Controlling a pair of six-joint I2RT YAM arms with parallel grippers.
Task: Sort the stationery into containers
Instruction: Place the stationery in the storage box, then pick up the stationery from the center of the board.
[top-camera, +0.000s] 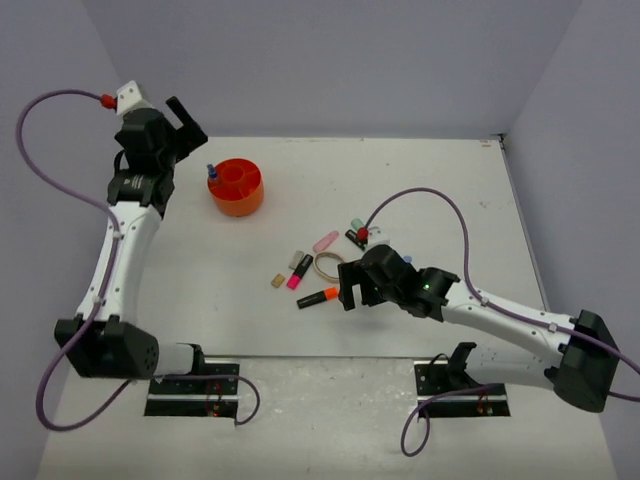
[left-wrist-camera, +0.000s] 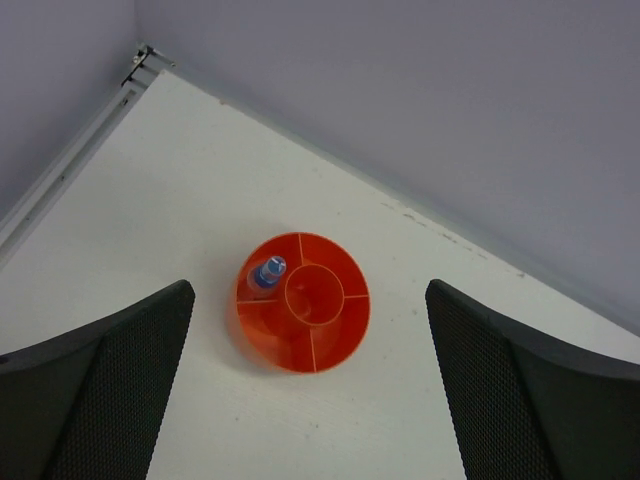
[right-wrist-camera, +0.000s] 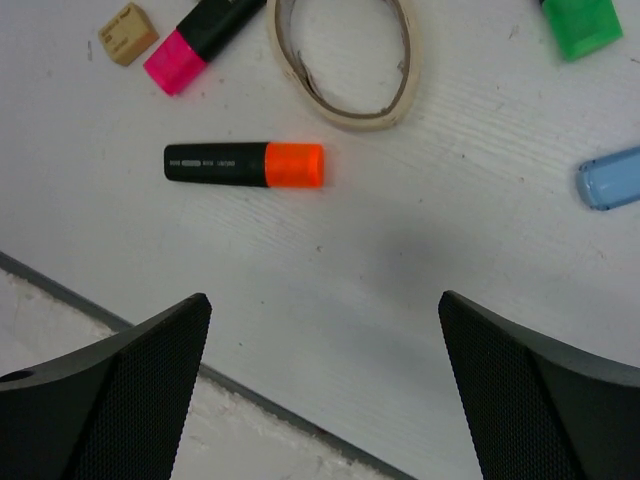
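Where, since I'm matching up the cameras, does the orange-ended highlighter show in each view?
Top external: the orange-ended highlighter lies just below centre.
Left wrist: not in it.
Right wrist: the highlighter sits upper left, orange end pointing right.
Shared landmark: the tan ring near its orange end.

Left pincer (left-wrist-camera: 308, 290) raised, jaws spread; right pincer (right-wrist-camera: 322, 298) low, likewise (both empty).

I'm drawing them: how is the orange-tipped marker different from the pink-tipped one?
The orange-tipped marker has an orange end; the pink-tipped marker a pink one. The orange one lies apart; the pink one lies between the tan block and tan ring. Both have black bodies and lie flat.
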